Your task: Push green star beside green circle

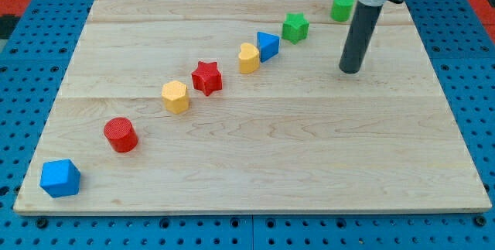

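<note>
The green star [295,27] lies on the wooden board [309,149] near the view's top, right of centre. The green circle [343,7], a short cylinder, stands up and to the right of it, close to the board's top edge, with a gap between them. My tip [350,70] rests on the board to the right of and below the green star, and below the green circle. It touches no block.
A diagonal row runs from the star down to the view's lower left: a blue triangle [267,46], a yellow heart [248,58], a red star [206,77], a yellow hexagon [175,96], a red cylinder [121,135], and a blue cube [60,178].
</note>
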